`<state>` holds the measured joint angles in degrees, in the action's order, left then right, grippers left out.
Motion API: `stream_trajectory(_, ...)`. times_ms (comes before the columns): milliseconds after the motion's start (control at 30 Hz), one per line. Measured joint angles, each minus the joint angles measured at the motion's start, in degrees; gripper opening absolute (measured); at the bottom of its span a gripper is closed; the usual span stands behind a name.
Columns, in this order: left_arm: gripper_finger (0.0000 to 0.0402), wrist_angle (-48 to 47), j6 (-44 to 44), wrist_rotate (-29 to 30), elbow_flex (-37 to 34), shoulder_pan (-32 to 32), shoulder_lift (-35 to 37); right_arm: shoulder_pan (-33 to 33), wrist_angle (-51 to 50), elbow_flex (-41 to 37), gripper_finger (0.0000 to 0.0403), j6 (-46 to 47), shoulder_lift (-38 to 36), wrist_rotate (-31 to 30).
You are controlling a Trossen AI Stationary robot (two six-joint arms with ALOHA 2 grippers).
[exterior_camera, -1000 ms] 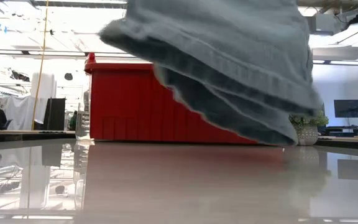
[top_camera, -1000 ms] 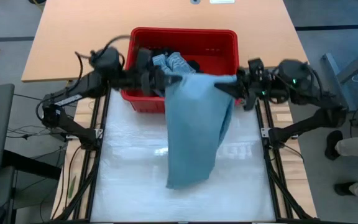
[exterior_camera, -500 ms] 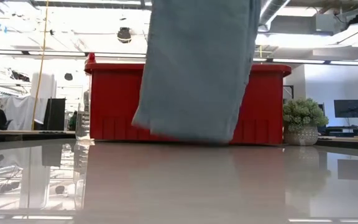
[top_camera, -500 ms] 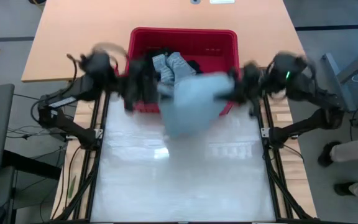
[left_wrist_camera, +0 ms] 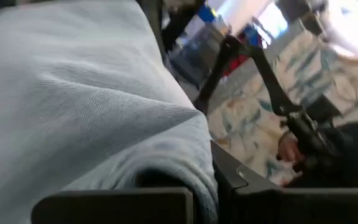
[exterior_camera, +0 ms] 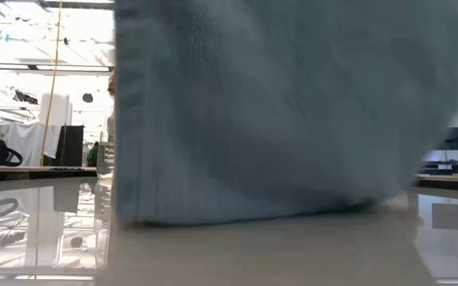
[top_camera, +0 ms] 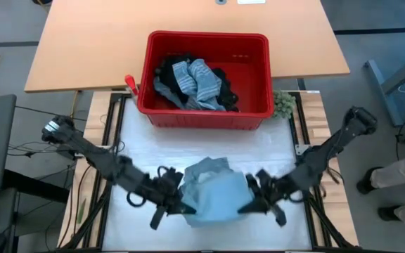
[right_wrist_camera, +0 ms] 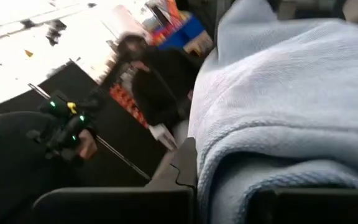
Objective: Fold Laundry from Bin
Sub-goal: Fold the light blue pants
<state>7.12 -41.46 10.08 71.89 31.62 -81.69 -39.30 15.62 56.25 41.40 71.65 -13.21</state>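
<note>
The light blue-grey garment (top_camera: 215,191) hangs spread between my two grippers over the near part of the table. In the low view it fills most of the picture (exterior_camera: 277,103). My left gripper (top_camera: 176,202) is shut on its left side and my right gripper (top_camera: 252,202) on its right side. The red bin (top_camera: 146,70) stands at the table's far side. It holds the remaining laundry (top_camera: 195,81): a blue-white striped piece and black ones. My left gripper pinches a bunched fold at the garment's left side (left_wrist_camera: 185,168) between its two fingers, coming high from the table's left. One layer or several, I cannot tell. The cloth is slack, and its lower edge (exterior_camera: 213,216) is at the table top. My right gripper pinches a bunched fold at the garment's right side (right_wrist_camera: 229,168) between its two fingers, coming high from the table's right. The cloth humps up slack past the fingers, toward the other gripper.
A small green fuzzy lump (top_camera: 282,105) lies right of the bin. A red-handled thing (top_camera: 130,83) sticks out at the bin's left. A person's legs (top_camera: 399,169) show beyond the table's right edge. A glossy white mat (top_camera: 153,158) lies between bin and garment.
Both grippers have gone from beside the bin toward the table's near edge and down, carrying the garment. It hung long and swung below them. Now it hangs spread between them, its lower edge down at the table.
</note>
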Motion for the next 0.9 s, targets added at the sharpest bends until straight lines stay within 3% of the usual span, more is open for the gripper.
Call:
stream_trajectory(133, 0.0000, 12.0, -0.9, 9.3, -8.2, 3.2, 0.0, -3.5, -2.1, -0.1, 0.0054, 0.3, 2.2, -1.4)
stream_trajectory(267, 0.0000, 17.5, -4.8, 16.0, -13.0, 3.9, -1.0, -4.6, -7.5, -0.1, 0.0087, -3.6, 2.7, 4.7)
stream_trajectory(367, 0.0000, 19.2, -6.9, 18.0, -13.2, 4.0, -3.4, -4.8, -11.6, -0.1, 0.0117, -4.2, 2.2, 8.5)
stream_trajectory(567, 0.0000, 34.1, -6.2, 17.5, -13.2, 4.4, -11.7, -6.5, -20.5, -0.1, 0.0179, 2.2, 0.7, 10.7)
stream_trajectory(633, 0.0000, 39.6, -5.7, 17.3, -12.5, 5.0, -15.0, -8.6, -19.9, -0.1, 0.0186, 5.0, 0.7, 7.8)
stream_trajectory(733, 0.0000, 45.6, -4.9, 14.8, -9.9, 6.4, -19.8, -12.4, -17.3, -0.1, 0.0186, 8.1, 1.2, -2.1)
stream_trajectory(900, 0.0000, 45.7, -2.6, 9.8, -4.7, 8.8, -25.3, -18.7, -11.7, -0.1, 0.0174, 13.1, 4.4, -19.1)
